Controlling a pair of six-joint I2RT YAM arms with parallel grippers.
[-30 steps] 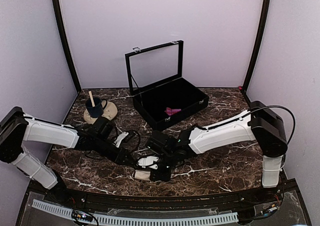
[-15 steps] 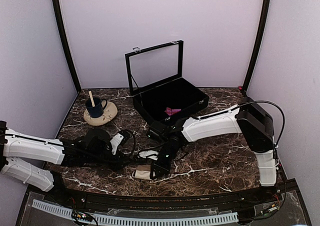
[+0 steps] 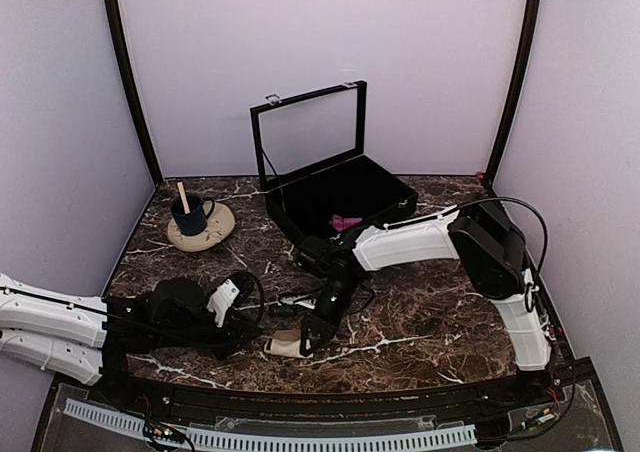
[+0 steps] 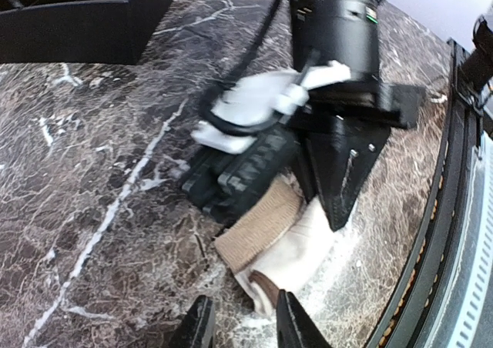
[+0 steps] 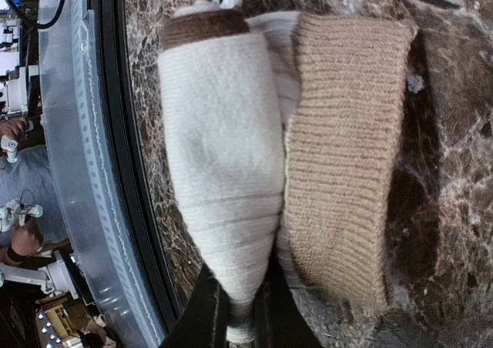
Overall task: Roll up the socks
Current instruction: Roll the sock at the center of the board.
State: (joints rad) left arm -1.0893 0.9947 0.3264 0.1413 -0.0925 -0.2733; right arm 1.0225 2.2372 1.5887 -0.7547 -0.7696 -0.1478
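The cream-beige sock [image 3: 283,348] lies folded near the table's front edge, its white foot [image 5: 223,148] beside its ribbed beige cuff [image 5: 347,148]. My right gripper [image 5: 237,317] is shut on the white foot's narrow end and points down onto it from behind [image 3: 303,338]. My left gripper [image 4: 245,329] is a little above the table just left of the sock, open, with bare marble between its fingers. The sock's brown-edged end [image 4: 266,286] lies just ahead of them. The magenta-pink sock [image 3: 347,222] lies inside the black case.
The black case [image 3: 300,227] stands open at the back centre, lid upright. A beige saucer with a dark blue cup [image 3: 200,227] sits at the back left. The black front rail [image 3: 300,387] runs close in front of the cream sock.
My left arm has drawn back to the left, away from the cream sock. The right arm's elbow has swung left while its gripper stays shut on the sock.
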